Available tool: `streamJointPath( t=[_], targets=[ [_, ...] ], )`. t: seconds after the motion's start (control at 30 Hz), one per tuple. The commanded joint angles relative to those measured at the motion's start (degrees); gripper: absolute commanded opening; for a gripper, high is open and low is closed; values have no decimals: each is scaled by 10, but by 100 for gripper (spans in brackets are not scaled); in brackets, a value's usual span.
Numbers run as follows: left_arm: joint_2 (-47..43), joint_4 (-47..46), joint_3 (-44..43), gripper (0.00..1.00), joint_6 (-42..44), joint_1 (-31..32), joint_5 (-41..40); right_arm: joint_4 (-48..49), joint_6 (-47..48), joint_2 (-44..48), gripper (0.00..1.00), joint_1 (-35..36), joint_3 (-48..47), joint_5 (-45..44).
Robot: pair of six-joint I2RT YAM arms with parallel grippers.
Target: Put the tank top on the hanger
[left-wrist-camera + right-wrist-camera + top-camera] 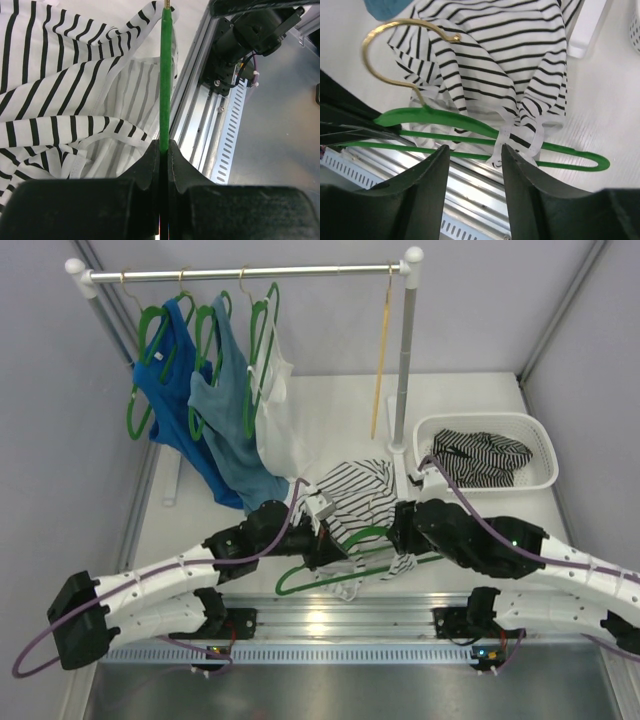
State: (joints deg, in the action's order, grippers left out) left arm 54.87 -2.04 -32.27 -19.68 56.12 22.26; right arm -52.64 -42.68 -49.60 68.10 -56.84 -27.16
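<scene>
Along the near edge runs a ribbed aluminium rail (330, 625) with a white slotted cable duct (330, 652) in front of it, and both arm bases are bolted to this rail. From there the white-and-black left arm (150, 585) slants in from the lower left and the right arm (540, 550) from the lower right. Their black wrists meet low over the middle of the white table (340, 410).

The left gripper (163, 147) is clenched on the thin green plastic hanger with a brass-coloured wire hook (465, 121), seen edge-on between its black fingers. The hanger is held low over the table just beyond the rail. The right gripper (472, 152) is released, its fingers standing apart just short of the hanger with nothing pinched between them.

The white sleeveless tank top with thin black stripes (510, 65) lies crumpled on the table between the two wrists. Its narrow straps drape across the hanger's bars, and most of the cloth is bunched on the far side.

Farther right sits a white slotted plastic basket (487, 419) holding a darker striped garment (485, 457). At the back stands a rack with a silver rod (240, 273) on white posts. It carries a blue top (175, 410), a teal top (235, 430) and a white top (280, 430) on green hangers, and a bare yellow hanger (381, 360) nearer the right post. Plain grey walls (50, 390) close in the table.
</scene>
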Motion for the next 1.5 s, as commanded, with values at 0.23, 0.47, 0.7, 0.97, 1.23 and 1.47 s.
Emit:
streamJointPath(
  t=[0.23, 0.47, 0.7, 0.97, 1.23, 1.47],
  targets=[
    [47, -125, 9, 0, -19, 29, -45, 167, 85, -15, 56, -4, 31, -3],
    [66, -142, 11, 0, -25, 47, -70, 185, 59, -60, 52, -3, 48, -33],
    [88, -167, 11, 0, -31, 68, -103, 211, 43, -49, 37, -3, 95, -39],
    [115, -174, -1, 17, -43, 83, -129, 235, 58, -16, 0, -3, 132, -44],
    [99, -145, -18, 42, -55, 83, -187, 261, 83, 25, 0, 8, 169, -27],
    [68, -47, -52, 44, -86, 82, -286, 272, 106, 42, 0, 14, 182, -1]
  ],
)
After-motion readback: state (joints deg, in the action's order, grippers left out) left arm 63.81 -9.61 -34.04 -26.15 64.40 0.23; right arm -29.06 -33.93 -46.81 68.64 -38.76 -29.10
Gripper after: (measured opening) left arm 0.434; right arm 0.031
